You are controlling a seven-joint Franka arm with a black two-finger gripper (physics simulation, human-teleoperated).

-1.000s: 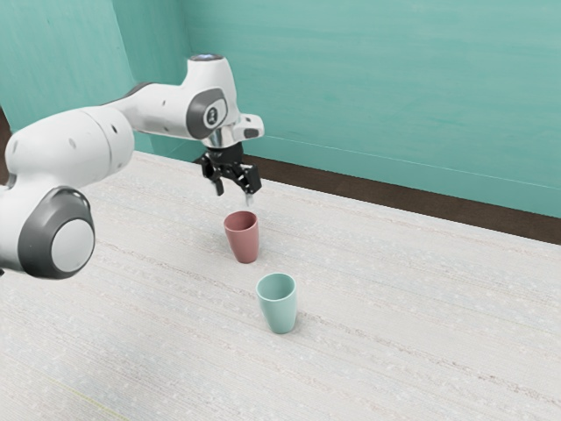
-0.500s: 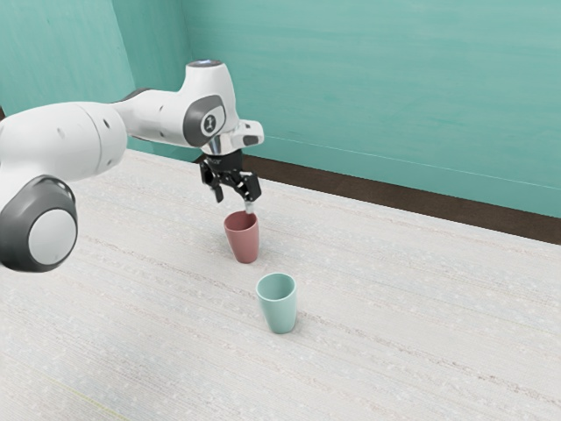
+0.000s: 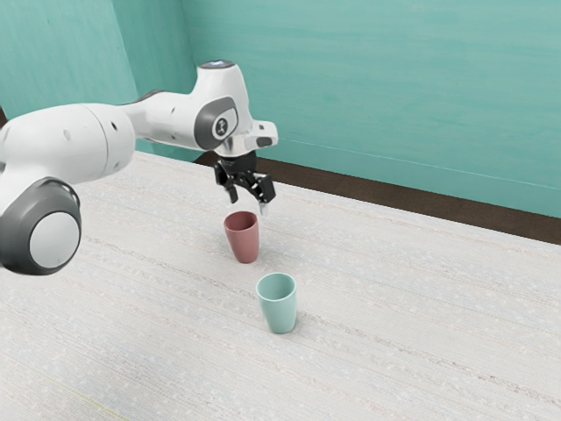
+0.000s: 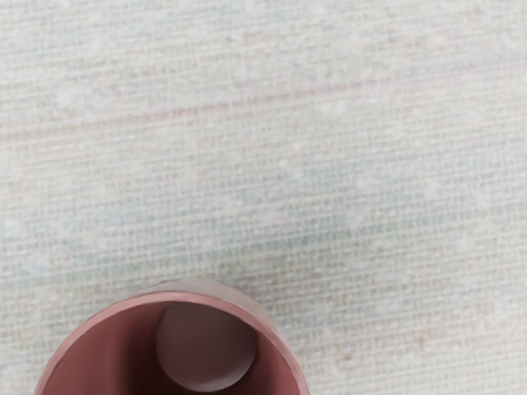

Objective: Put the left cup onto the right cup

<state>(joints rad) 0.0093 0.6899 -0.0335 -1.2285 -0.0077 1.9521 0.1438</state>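
In the exterior view, two cups stand upright and apart on the bench point(image 3: 421, 289): one pink cup point(image 3: 242, 237) at frame centre and one teal cup point(image 3: 277, 303) lower right of it. My end effector point(image 3: 248, 200) hangs just above the pink cup's rim, fingers spread, gripping nothing.

In the wrist view, the one pink cup point(image 4: 99, 362) sits mouth-up under my hand.

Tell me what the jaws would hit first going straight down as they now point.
Most likely the pink cup: its rim lies just under the open jaws. Depth is unclear, so they might straddle its far edge.
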